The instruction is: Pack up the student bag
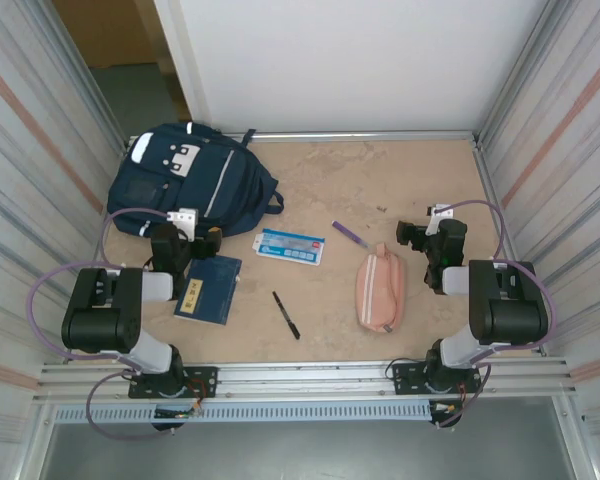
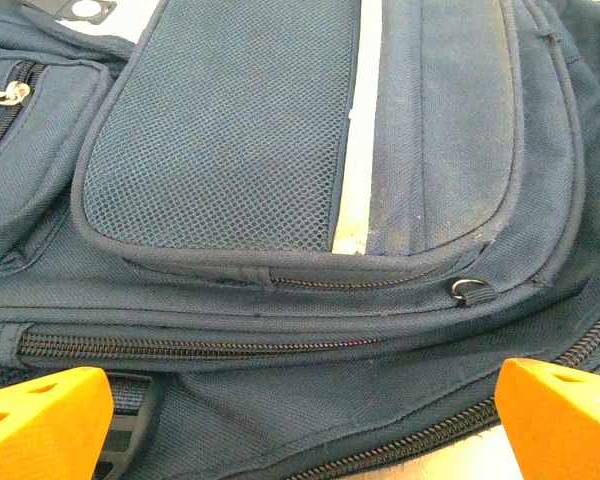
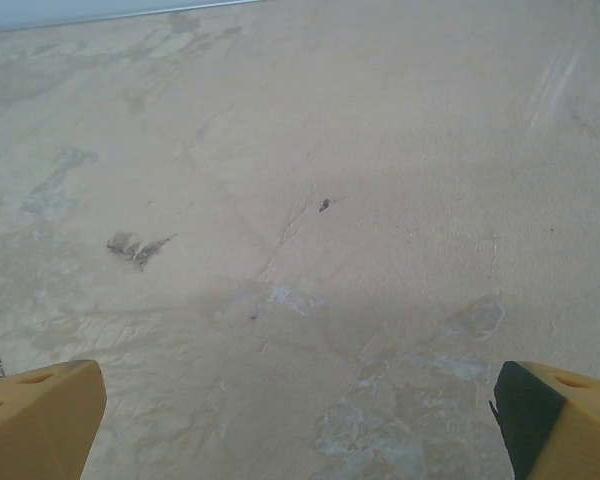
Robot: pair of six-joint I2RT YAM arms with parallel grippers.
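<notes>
Top external view: the student bag (image 1: 190, 180) lies at the far left of the bench (image 1: 380, 180), its zips shut. A notebook (image 1: 208, 288), pen (image 1: 286, 315) and pink pouch (image 1: 380, 290) lie unpacked nearby. The step in hand is judged to be opening the bag, and the next move calls for catching a zipper pull (image 2: 470, 291). The left fingers (image 2: 40, 420) hover spread wide and empty at the bag's near edge. The right fingers (image 3: 40, 415) are likewise spread, over bare bench.

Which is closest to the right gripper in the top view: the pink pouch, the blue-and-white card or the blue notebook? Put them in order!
1. The pink pouch, right beside the right gripper.
2. The blue-and-white card, in the middle of the table.
3. The blue notebook, on the left side.
</notes>
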